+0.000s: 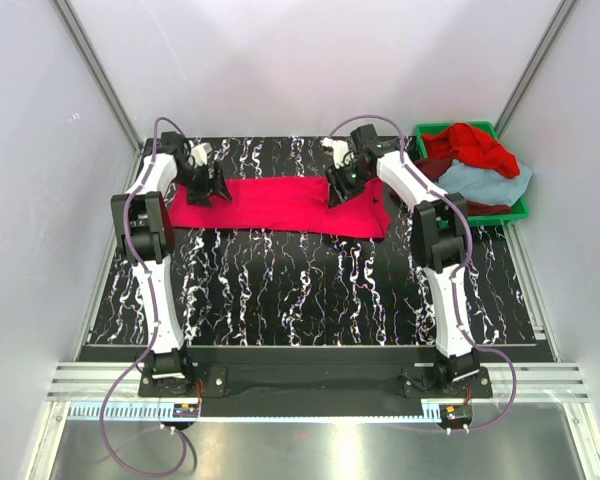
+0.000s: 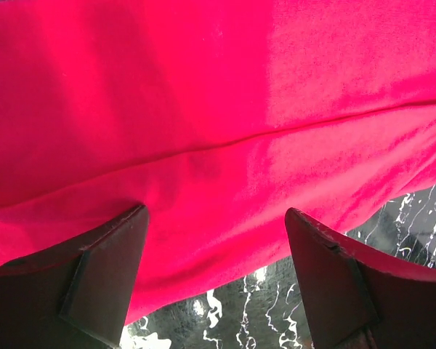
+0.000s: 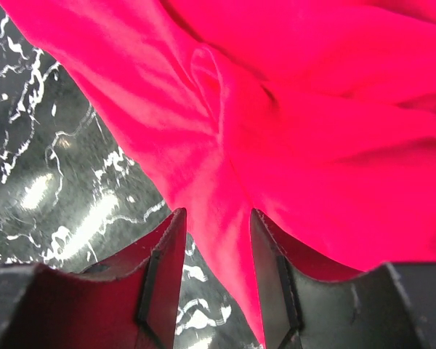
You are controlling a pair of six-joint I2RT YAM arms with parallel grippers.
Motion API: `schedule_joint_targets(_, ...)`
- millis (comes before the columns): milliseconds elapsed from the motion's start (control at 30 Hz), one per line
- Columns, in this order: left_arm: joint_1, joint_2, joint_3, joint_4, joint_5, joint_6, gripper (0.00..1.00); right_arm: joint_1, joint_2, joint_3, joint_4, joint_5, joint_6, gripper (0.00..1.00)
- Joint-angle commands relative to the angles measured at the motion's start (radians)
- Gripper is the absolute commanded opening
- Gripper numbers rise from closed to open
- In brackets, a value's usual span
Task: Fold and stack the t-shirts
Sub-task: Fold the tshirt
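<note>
- Between the fingers (image 2: 109, 269) of the left gripper (image 2: 216, 218) there is a wide gap. They are spread well apart and hold nothing. The crimson-pink t-shirt (image 2: 225, 94) lies flat just beyond the tips, with a seam or fold line running across it.
- At the right gripper (image 3: 217, 218) the fingers (image 3: 272, 276) are parted less widely. A tapering corner of the same shirt runs down through the gap, but bare table (image 3: 65, 182) shows between the cloth and one finger. I judge the cloth to be loose there, not pinched.
- In the top view both grippers sit low over the far long edge of the shirt, the left one at its left end and the right one near its right end.
- The shirt lies as a long, narrow band across the far part of the table, smooth on the left and a little rumpled at the right end. It looks folded lengthwise already.
- At the far right corner the green bin (image 1: 430, 128) holds a loose heap: a brighter red t-shirt (image 1: 470, 145) on top, a light blue-grey t-shirt (image 1: 490, 183) beside it, and a dark maroon t-shirt (image 1: 435, 168) partly buried.
- The task looks to be at an early stage. One shirt is part-folded and probably needs crosswise folds to become a compact square. Three shirts wait unfolded in the bin, and no stack exists yet.
</note>
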Motion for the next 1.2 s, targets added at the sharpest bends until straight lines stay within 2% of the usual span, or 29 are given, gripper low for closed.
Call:
schedule_joint_targets(0, -0.014, 0.0, 0.002, 0.016, 0.0, -0.003, 0.83, 0.028, 0.037, 0.082, -0.015, -0.075, 0.034, 0.47)
schedule_joint_targets(367, -0.028, 0.004, -0.012, 0.021, -0.014, -0.003, 0.82, 0.066, 0.151, 0.188, 0.012, -0.062, 0.058, 0.47)
schedule_joint_targets(700, -0.031, -0.013, -0.053, 0.021, -0.023, -0.003, 0.82, 0.066, 0.183, 0.338, 0.109, 0.089, 0.041, 0.47)
schedule_joint_targets(1000, -0.034, -0.028, -0.067, 0.019, -0.043, 0.003, 0.82, 0.068, 0.269, 0.462, 0.178, 0.113, 0.047, 0.48)
schedule_joint_targets(1067, -0.034, -0.037, -0.075, 0.018, -0.049, 0.004, 0.82, 0.071, 0.263, 0.47, 0.167, 0.113, 0.041, 0.48)
schedule_joint_targets(1167, -0.034, -0.052, -0.082, 0.016, -0.046, 0.004, 0.82, 0.069, 0.182, 0.387, 0.187, 0.137, 0.017, 0.48)
